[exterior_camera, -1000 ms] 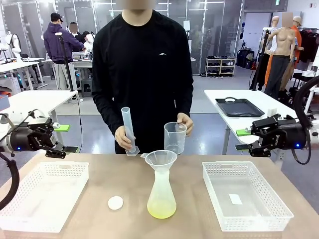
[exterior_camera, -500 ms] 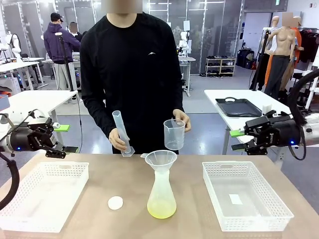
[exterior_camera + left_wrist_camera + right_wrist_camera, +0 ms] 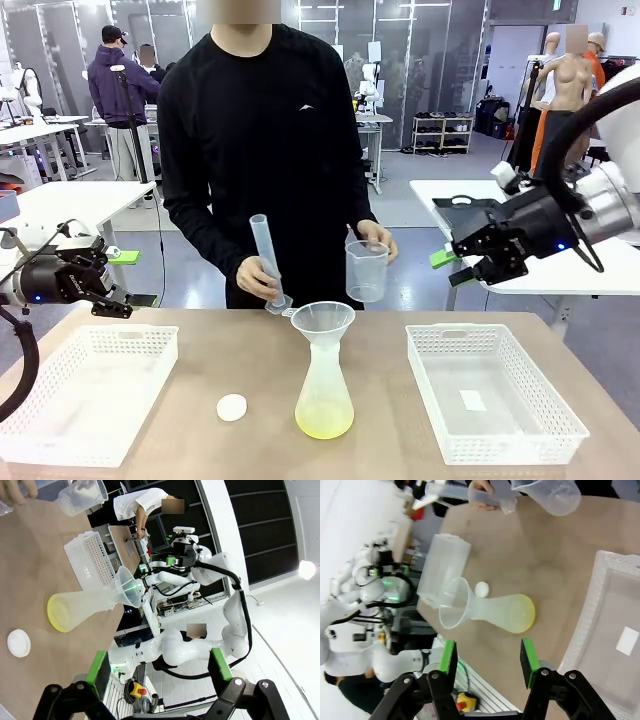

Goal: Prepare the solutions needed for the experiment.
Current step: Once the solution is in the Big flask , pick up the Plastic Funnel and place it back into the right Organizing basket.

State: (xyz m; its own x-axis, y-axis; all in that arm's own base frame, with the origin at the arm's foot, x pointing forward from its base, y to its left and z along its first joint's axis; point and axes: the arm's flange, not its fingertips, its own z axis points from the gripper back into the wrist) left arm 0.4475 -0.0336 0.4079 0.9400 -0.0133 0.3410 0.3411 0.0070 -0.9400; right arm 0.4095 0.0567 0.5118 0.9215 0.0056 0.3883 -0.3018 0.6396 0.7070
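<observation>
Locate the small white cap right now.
Front view: the white cap lies flat on the table, left of centre, between the left basket and the flask holding yellow liquid, touching neither.

The shallow translucent liquid [image 3: 323, 428] is pale yellow in the frosted conical plastic flask [image 3: 323, 385]; the small round cap [image 3: 231, 407] is white.

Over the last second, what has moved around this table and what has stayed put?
The right gripper swung in from the side toward the person, its arm lifting; its jaws are open and hold nothing. The person shifted slightly, still holding the measuring cylinder and beaker. The left gripper, the flask with its funnel and yellow solution, the white cap, the left basket and the right basket stayed put.
</observation>
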